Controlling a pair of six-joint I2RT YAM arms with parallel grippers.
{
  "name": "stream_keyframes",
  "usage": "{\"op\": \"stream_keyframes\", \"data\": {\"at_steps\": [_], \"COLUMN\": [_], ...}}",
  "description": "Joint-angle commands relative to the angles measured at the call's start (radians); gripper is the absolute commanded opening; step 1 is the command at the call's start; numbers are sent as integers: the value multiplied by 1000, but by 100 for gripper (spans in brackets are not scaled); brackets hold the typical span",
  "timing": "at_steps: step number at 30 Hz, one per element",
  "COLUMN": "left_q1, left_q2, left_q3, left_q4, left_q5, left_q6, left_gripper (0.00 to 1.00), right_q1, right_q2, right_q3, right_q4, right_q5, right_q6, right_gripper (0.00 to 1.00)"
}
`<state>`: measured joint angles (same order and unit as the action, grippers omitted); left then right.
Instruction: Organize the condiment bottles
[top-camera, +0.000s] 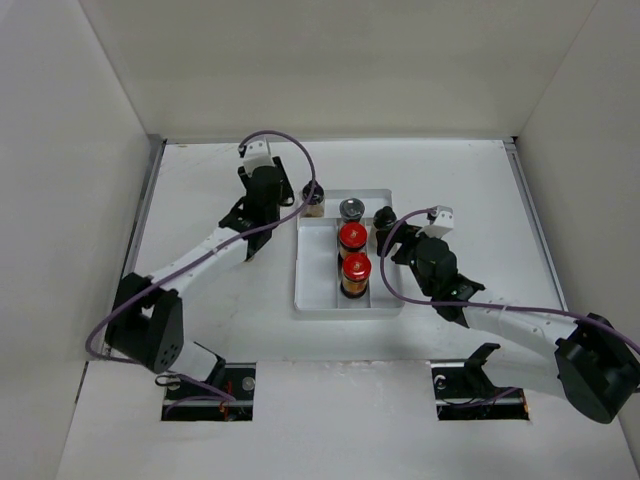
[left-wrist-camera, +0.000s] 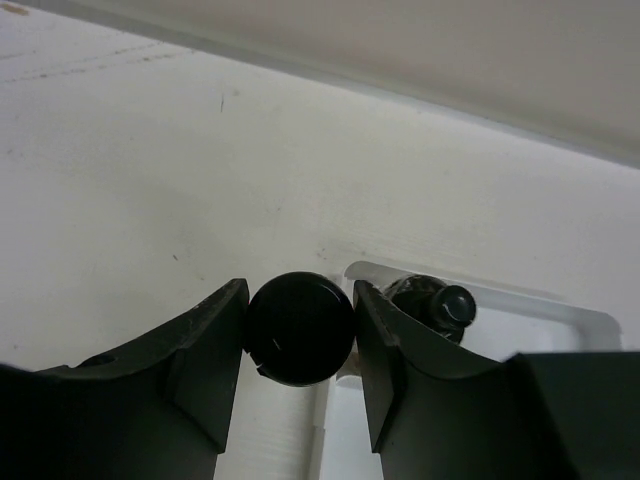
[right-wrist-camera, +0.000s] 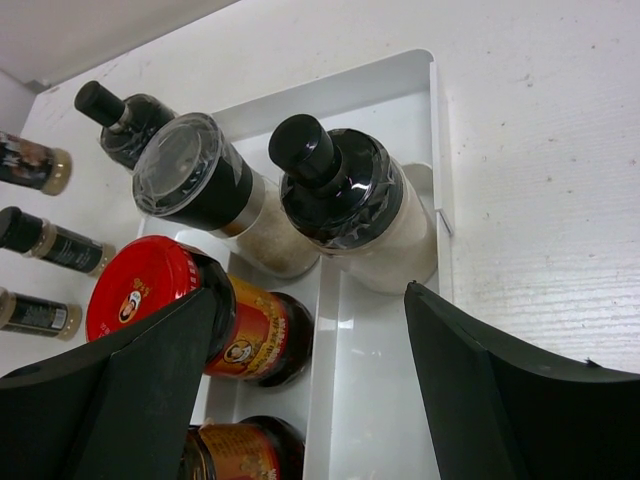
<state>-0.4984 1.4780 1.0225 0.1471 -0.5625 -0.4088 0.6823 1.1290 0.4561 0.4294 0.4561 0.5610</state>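
My left gripper (left-wrist-camera: 300, 290) is shut on the black cap of a small jar (left-wrist-camera: 300, 330), at the far left corner of the white tray (top-camera: 318, 290); the jar is hidden in the top view (top-camera: 314, 203). In the tray stand two red-capped bottles (top-camera: 352, 237) (top-camera: 357, 268), a silver-capped one (top-camera: 351, 209) and a whitish black-capped one (top-camera: 384, 217). My right gripper (right-wrist-camera: 310, 300) is open over the tray's right compartment, just short of the whitish bottle (right-wrist-camera: 360, 215). A dark knob-capped bottle (right-wrist-camera: 125, 120) stands left of the silver-capped one (right-wrist-camera: 195, 175).
Two small black-capped jars (right-wrist-camera: 30, 163) (right-wrist-camera: 50, 245) (right-wrist-camera: 35, 313) are beyond the tray's left side, seen in the right wrist view. White walls enclose the table on three sides. The left arm (top-camera: 220, 240) reaches across the table left of the tray.
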Motion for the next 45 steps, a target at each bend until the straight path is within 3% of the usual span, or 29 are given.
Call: {"op": "stream_keyframes", "data": {"at_steps": [1,6,12,18,24,32,35,40,45], "left_q1": [-30,-146,-254,-252,-251,-245,-245,-257,-259], "left_q2": [-91,-166,-99,7,100,157,174,171,116], "left_q3": [-56,-136,-130,-105,-73,-50,-47,-56,-74], "left_q4": [5,-26,15,66,111,120,117,121,121], "left_q5": [-25,-36,-22,-10,10,-2,-16,-56,-60], "left_q6": [10,-48,-93,-94,-85,-59,-58,-44,-39], "left_gripper": [32,32,32,32,32,32,38,57,67], "right_q1": [12,12,4,-5,-5,1,0,1,1], "right_q2": [0,-2,-21,-44,-35,-34,-28,-23,-26], "right_q3": [1,1,-8,-20,-19,-16,-14,-11,-13], "right_q4": [60,60,60,63,68,68,68,69,69], "right_q5": [4,9,16,30,24,15,13,12,12], "right_q6": [2,-1,4,5,10,8,10,10,8], "right_gripper": [84,84,84,85,96,97,98,99,99]}}
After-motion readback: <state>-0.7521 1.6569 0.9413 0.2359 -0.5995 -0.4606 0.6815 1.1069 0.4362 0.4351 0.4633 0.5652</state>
